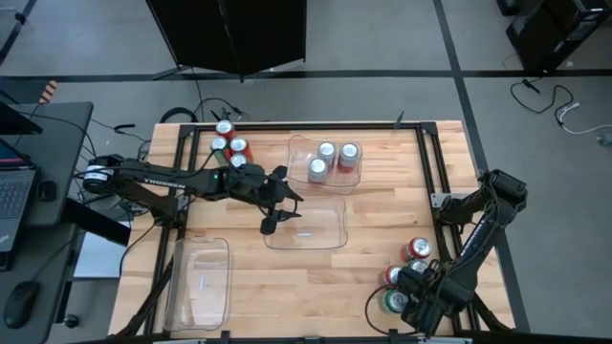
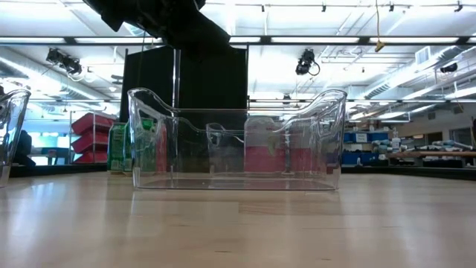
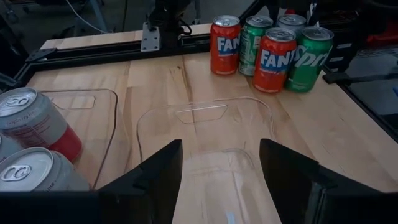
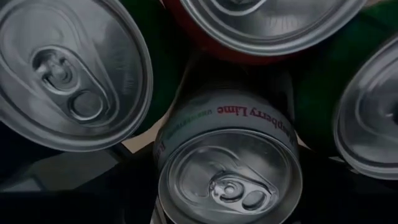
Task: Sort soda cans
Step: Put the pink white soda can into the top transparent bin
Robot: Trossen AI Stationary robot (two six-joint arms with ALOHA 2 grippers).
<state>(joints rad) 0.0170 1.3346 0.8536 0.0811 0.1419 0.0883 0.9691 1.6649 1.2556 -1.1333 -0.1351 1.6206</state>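
So my right gripper (image 1: 413, 298) is down in the can cluster at the near right corner of the table, and the right wrist view shows a silver-white can (image 4: 229, 165) with "berry lime" lettering sitting right between my fingers. I honestly can't tell whether the fingers are already squeezing it or just flanking it, they're lost in the dark on either side. Other can tops crowd in close all round, so the trick here is to lift straight up before swinging anywhere. Any sideways drag would likely knock a neighbour over.

Where the cans are: three silver-white ones already sit in the bin (image 1: 325, 161) at the far middle of the table. That's where I reckon this one belongs, so it's a long carry across from the near right corner. A second group of cans (image 1: 229, 145) stands by the far left edge, red and green mixed. The middle bin (image 1: 306, 225) and the one at the near left corner (image 1: 199, 281) both look empty.

My left gripper (image 1: 272, 208) hangs with its fingers spread apart over the middle of the table, above the left edge of the middle bin and holding nothing. If I'm bringing the right arm over to the far bin, I'd keep the two arms well apart so they don't tangle over the middle.
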